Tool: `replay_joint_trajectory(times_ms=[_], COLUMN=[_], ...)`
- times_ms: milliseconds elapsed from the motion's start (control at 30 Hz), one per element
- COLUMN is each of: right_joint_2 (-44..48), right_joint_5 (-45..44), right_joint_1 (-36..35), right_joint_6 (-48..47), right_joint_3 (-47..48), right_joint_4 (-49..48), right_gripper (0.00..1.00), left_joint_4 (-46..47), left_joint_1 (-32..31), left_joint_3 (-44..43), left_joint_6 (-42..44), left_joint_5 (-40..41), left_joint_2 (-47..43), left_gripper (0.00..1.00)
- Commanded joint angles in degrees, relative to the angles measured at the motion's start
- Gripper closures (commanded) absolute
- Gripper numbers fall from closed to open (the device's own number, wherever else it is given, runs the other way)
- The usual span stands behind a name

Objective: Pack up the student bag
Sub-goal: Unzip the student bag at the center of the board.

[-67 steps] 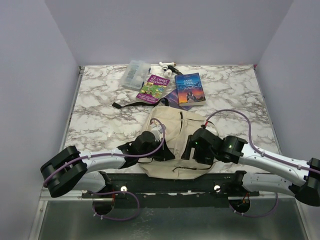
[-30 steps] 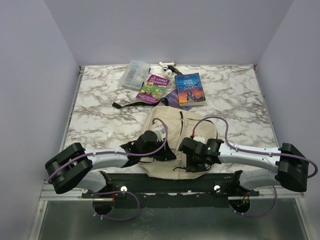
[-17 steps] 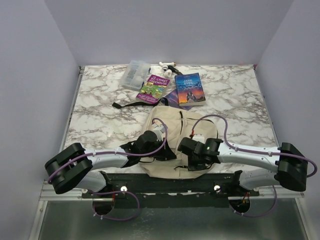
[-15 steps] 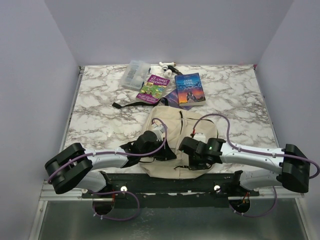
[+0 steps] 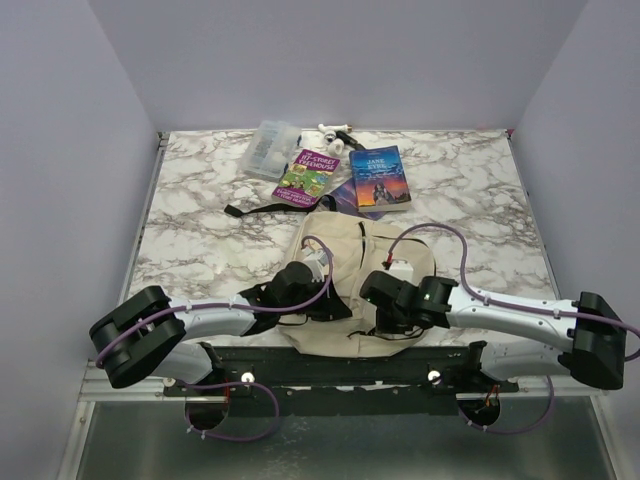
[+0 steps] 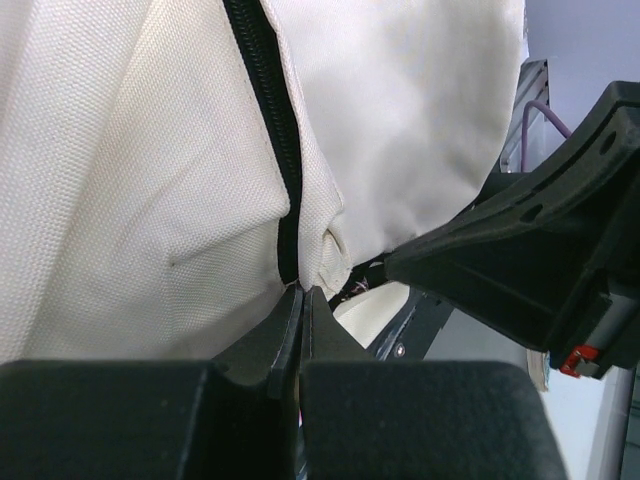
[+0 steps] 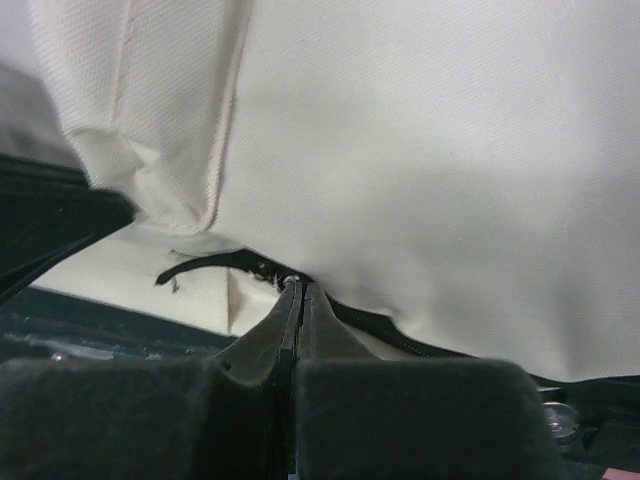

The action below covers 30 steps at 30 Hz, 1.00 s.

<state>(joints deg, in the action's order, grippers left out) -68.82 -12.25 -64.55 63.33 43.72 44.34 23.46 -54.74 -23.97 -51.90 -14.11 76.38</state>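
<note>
The student bag point(image 5: 350, 255), beige fabric with a black zipper, lies flat at the table's near edge between both arms. My left gripper point(image 5: 333, 310) is shut, its tips point(image 6: 300, 292) pinching the bag's fabric at the end of the black zipper point(image 6: 270, 120), where the cloth bunches. My right gripper point(image 5: 375, 322) is shut at the bag's near edge. Its tips point(image 7: 298, 285) close on a small metal zipper pull point(image 7: 289, 280) where the zipper point(image 7: 390, 335) runs under the beige cloth point(image 7: 420, 150). The bag's inside is hidden.
Behind the bag lie a purple and green book point(image 5: 307, 177), a blue book point(image 5: 380, 177) and another book partly under it point(image 5: 345, 197). A clear plastic case point(image 5: 270, 148) and a small white item point(image 5: 335, 130) sit at the back. A black strap point(image 5: 262, 209) trails left.
My right gripper has settled lower on the bag's near edge and its jaws have closed on the zipper pull. The left arm has stayed put, shut.
</note>
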Motion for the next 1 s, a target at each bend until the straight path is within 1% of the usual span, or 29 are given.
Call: replay_joint_trajectory(times_ms=[0,33,100,167,267,367,433,533,567,633,667,700,767,800,833,867,900,967], right_joint_2=[-2.41,-3.22,-2.97,0.32,7.38,11.30,12.68,13.07,13.06,13.57,14.12,15.20,17.95,19.49,20.59,21.72,22.35,23.23], right_joint_5=[-11.17,-15.54,-22.85,-26.60,-29.85,-33.36,-34.40,-35.34,-35.69,-35.29,-33.74,-32.23,-29.17,-27.95,-26.74,-25.63,-24.25,-22.76], right_joint_1=[-0.31,-0.32,-0.31,-0.24,0.28,1.16,1.14,1.17,1.18,1.14,1.13,1.16,1.11,1.16,1.18,1.16,1.14,1.16], right_joint_6=[2.67,5.01,12.53,18.08,21.41,21.29,17.34,11.42,11.40,8.72,4.75,1.06,-4.40,-5.79,-6.77,-7.74,-8.76,-8.78], right_joint_3=[2.61,4.15,6.24,7.10,7.08,7.27,7.43,8.66,9.11,10.32,10.40,9.82,7.87,6.96,6.22,5.62,5.20,4.74], right_joint_4=[7.77,13.38,23.15,28.05,29.71,29.16,26.44,23.14,23.61,22.49,19.55,15.81,9.92,8.15,6.48,5.15,3.94,3.19], right_gripper=[1.00,1.00,1.00,1.00,1.00,1.00,1.00,1.00,1.00,1.00,1.00,1.00,1.00,1.00,1.00,1.00,1.00,1.00], left_joint_4=[1.11,0.87,-1.79,-4.54,-6.38,-6.59,-6.59,-6.59,-6.57,-6.67,-6.63,-6.55,-6.33,-6.40,-6.46,-6.49,-6.59,-6.59], left_joint_1=[0.78,0.78,0.84,0.86,0.86,0.95,0.94,0.95,0.95,0.95,0.95,0.87,0.78,0.78,0.71,0.61,0.41,-0.05], left_joint_3=[1.32,2.61,4.96,6.93,9.03,9.60,9.61,8.55,8.27,7.49,7.00,6.77,6.37,5.94,5.50,5.15,4.62,3.15], left_joint_6=[-0.82,-1.59,-3.50,-4.75,-4.63,-2.04,-1.06,1.99,2.73,4.18,5.43,6.41,8.82,10.09,11.80,13.27,14.90,17.52], left_joint_5=[2.72,4.70,9.55,13.53,17.60,18.47,17.88,15.08,14.16,10.18,8.24,6.70,5.37,4.95,4.53,4.20,4.33,4.78], left_joint_2=[-1.84,-2.87,-5.25,-8.28,-12.40,-14.81,-15.76,-15.80,-15.70,-15.26,-15.30,-15.49,-16.94,-18.18,-20.07,-22.27,-23.98,-26.73], left_gripper=[1.00,1.00,1.00,1.00,1.00,1.00,1.00,1.00,1.00,1.00,0.95,0.82,0.60,0.39,0.21,0.09,0.02,0.02])
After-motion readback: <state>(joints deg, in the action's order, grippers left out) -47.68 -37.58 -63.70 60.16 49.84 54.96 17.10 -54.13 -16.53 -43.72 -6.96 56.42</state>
